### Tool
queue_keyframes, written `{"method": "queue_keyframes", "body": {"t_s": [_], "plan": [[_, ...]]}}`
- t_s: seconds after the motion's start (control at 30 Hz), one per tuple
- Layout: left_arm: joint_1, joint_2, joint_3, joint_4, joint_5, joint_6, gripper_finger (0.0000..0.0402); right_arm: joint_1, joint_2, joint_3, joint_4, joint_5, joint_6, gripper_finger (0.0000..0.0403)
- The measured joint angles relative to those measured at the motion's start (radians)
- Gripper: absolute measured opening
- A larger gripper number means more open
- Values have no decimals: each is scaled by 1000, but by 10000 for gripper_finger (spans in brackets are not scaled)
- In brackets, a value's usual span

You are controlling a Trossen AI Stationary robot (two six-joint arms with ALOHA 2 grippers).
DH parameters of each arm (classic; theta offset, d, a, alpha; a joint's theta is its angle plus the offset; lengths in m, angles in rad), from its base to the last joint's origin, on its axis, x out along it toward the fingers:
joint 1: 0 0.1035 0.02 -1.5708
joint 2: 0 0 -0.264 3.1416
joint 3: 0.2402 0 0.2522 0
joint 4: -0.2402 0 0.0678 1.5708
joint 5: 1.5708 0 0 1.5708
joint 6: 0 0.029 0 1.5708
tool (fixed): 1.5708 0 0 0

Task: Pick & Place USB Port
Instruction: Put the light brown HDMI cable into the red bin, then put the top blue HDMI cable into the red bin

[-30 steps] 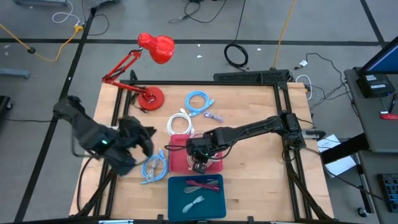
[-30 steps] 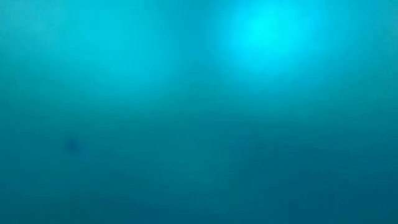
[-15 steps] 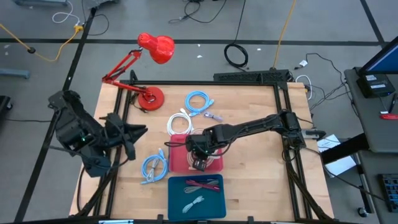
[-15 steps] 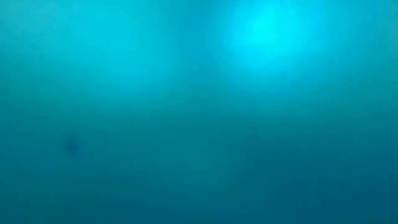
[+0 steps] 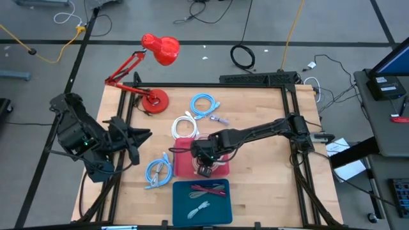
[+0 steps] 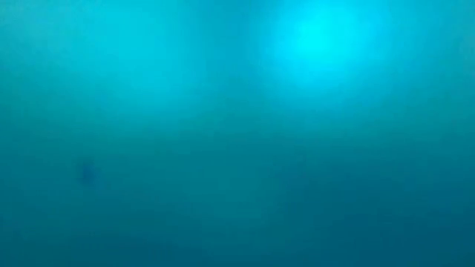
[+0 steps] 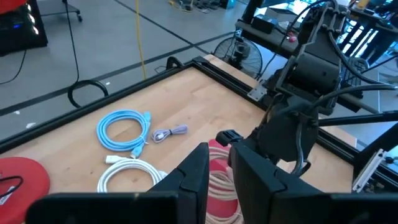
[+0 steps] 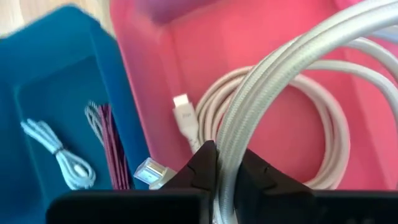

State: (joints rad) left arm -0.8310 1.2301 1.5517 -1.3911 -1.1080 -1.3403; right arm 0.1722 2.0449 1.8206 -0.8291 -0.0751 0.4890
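My right gripper (image 5: 204,167) hangs over the pink tray (image 5: 182,165) and is shut on a white braided USB cable (image 8: 292,56). The cable's loops lie on the tray floor, and its white plug (image 8: 184,116) is beside my fingers. The blue tray (image 5: 185,207) sits at the table's near edge and holds a white cable (image 8: 59,155) and a maroon cable (image 8: 106,134). My left gripper (image 5: 142,144) is drawn back near the table's left edge, partly open and empty. The low view shows only a blue-green blur. My right gripper pinches several strands of the white braided cable (image 8: 231,143) between its two fingers, coming from above and pointing down into the pink tray. Those strands arch up off the tray toward the fingers. The rest of the coil (image 8: 311,124) lies slack on the tray floor.
On the table lie a blue cable coil (image 5: 157,171) left of the pink tray, a white coil (image 5: 185,125), another blue coil (image 5: 204,103) and a small purple cable (image 5: 221,119). A red desk lamp (image 5: 153,99) stands at the far left corner. Bare wood lies right of the trays.
My left arm pulled back from above the blue coil toward the table's left edge, then stopped. My right gripper stayed over the pink tray, still shut on the white cable.
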Motion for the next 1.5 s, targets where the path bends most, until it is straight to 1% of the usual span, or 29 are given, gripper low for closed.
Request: {"method": "queue_keyframes", "body": {"t_s": [0.23, 0.33, 0.47, 0.63, 0.8, 0.9, 0.97, 1.0, 1.07, 1.13, 1.17, 1.27, 1.37, 1.43, 1.5], "plan": [[0, 0, 0, 0, 0, -1, 72, 6, -36, 0, 53, 13, 24, 93], [0, 0, -1, 0, 0, -3, 72, 10, -46, 1, 34, 21, 22, 123], [0, 0, -1, -1, 0, -5, 72, 9, -59, 0, 28, 22, 22, 151], [27, 0, -1, -6, 27, -4, 72, 9, -56, 0, 22, 23, 28, 173], [88, 0, -1, -43, 71, -21, 72, 8, -82, 0, 17, 23, 32, 180], [147, 0, -3, -99, 74, -91, 72, 2, -113, 0, 10, 31, 41, 180], [207, -1, -12, -140, 91, -166, 72, -6, -144, 0, 11, 48, 50, 180], [245, 0, -20, -160, 116, -197, 72, -8, -164, 0, 6, 54, 53, 180], [330, -1, -46, -171, 194, -204, 72, -14, -207, 0, -1, 72, 60, 180], [420, -1, -95, -139, 278, -149, 72, -15, -253, 0, -30, 104, 75, 180], [466, 0, -123, -104, 324, -98, 72, -14, -274, 0, -55, 127, 75, 180], [601, 0, -206, 76, 474, 91, 72, -13, -337, 0, -124, 211, 79, 180], [714, 1, -291, 330, 624, 238, 72, -14, -395, 0, -200, 303, 64, 180], [775, 12, -342, 498, 697, 296, 72, -14, -425, 0, -254, 342, 52, 180], [833, 32, -371, 622, 760, 330, 72, -18, -446, 0, -285, 362, 44, 180]]}}
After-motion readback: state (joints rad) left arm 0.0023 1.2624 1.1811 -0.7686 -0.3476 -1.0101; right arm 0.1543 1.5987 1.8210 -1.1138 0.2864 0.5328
